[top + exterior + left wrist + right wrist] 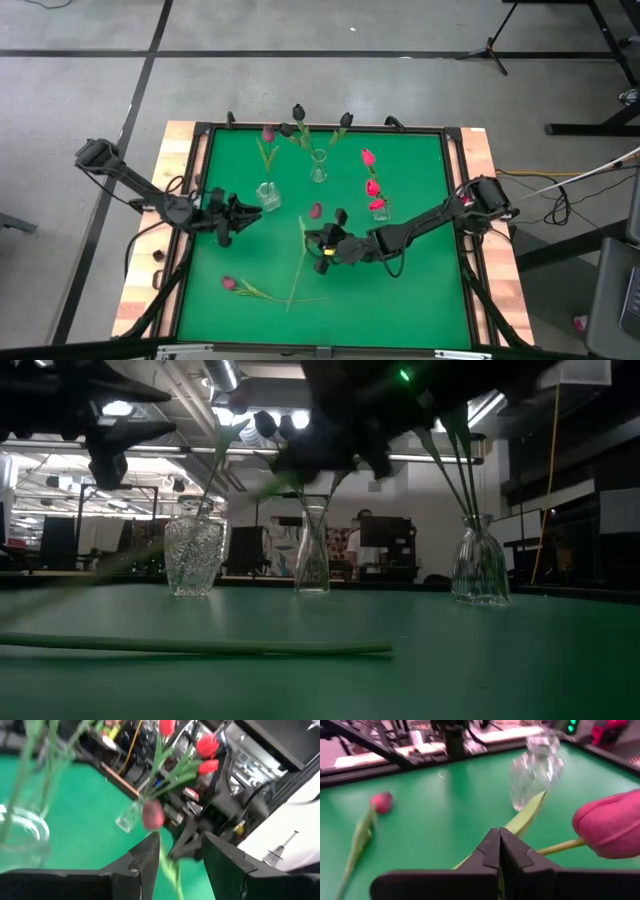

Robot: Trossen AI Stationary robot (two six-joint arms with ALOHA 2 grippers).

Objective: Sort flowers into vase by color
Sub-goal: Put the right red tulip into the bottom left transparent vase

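Right gripper (322, 248): my fingers were closed on the stem of a magenta tulip (316, 210), mid-mat; its head (609, 830) showed just beside my fingers
Left gripper (243, 212): jaws apart, holding nothing; beside the left vase (267, 194)
Loose tulip (231, 284): lay flat on the green mat (420, 290), near front-left
Right vase (381, 208): held three pink-red tulips (372, 186)
Middle vase (318, 166): held near-black tulips (298, 112)

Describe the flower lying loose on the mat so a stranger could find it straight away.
Start at the green mat and go to its near left corner. There a tulip lies flat, its dull magenta head pointing to the left edge. Every other flower stands in a vase or is held by the right gripper.
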